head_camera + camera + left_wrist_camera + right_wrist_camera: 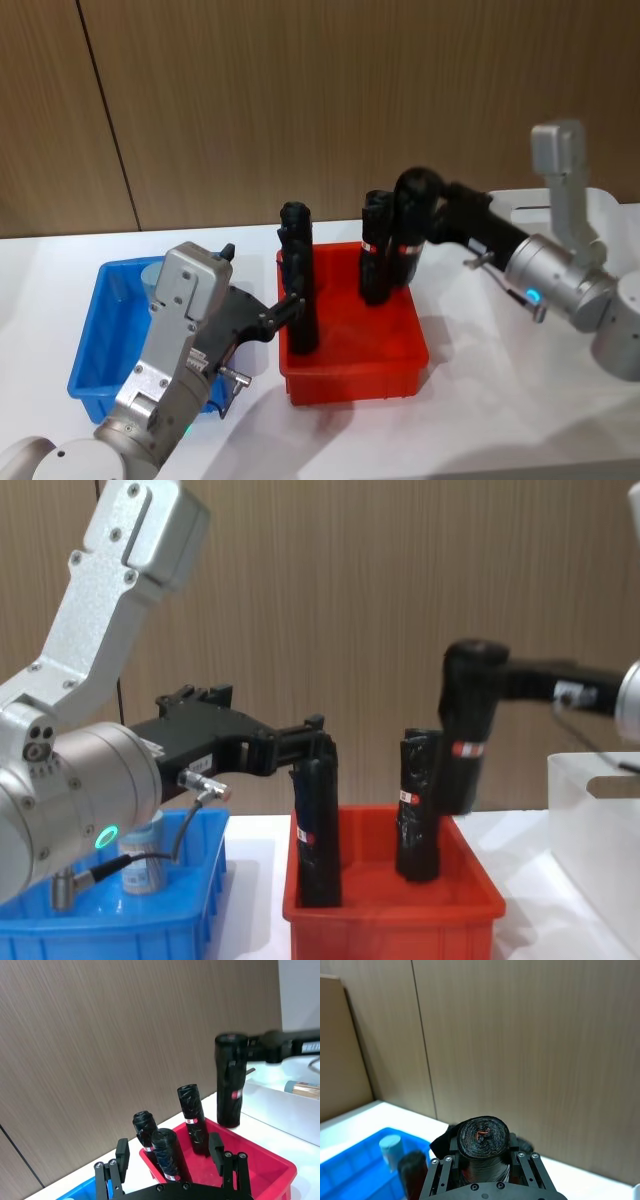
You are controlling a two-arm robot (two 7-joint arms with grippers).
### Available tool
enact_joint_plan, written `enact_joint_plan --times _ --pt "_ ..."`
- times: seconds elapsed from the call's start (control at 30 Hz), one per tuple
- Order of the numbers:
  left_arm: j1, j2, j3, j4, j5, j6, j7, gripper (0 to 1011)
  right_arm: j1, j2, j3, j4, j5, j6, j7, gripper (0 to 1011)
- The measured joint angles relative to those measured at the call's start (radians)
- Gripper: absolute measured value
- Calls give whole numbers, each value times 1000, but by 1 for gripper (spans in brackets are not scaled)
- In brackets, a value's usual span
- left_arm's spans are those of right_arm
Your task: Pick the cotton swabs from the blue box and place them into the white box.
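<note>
The right end effector [470, 705] is clenched on a tall black roll [463, 750], held above the right part of the red bin [352, 350] at the head view's centre. The left end effector [297, 302] is spread apart, its fingers flanking a standing black roll [300, 290] at the bin's left wall. One cotton swab jar [143, 865] stands in the blue box [95, 345], lower left. The white box [600, 820] sits at the right edge, with bare table [480, 420] between it and the bin.
</note>
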Motion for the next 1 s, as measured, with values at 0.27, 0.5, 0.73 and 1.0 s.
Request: enact_joint_plan --times 0.27,0.5,0.73,1.0 --pt "0 0 0 0 0 0 0 1004 -48 38 32 -147 25 31 -74 531" --pt "0 0 0 0 0 0 0 1004 -79 69 62 -238 30 54 -154 531" --pt "0 0 0 0 0 0 0 1004 -102 96 88 -291 18 72 -229 531" --pt "0 0 0 0 0 0 0 1004 -119 123 116 -307 -5 97 -314 531"
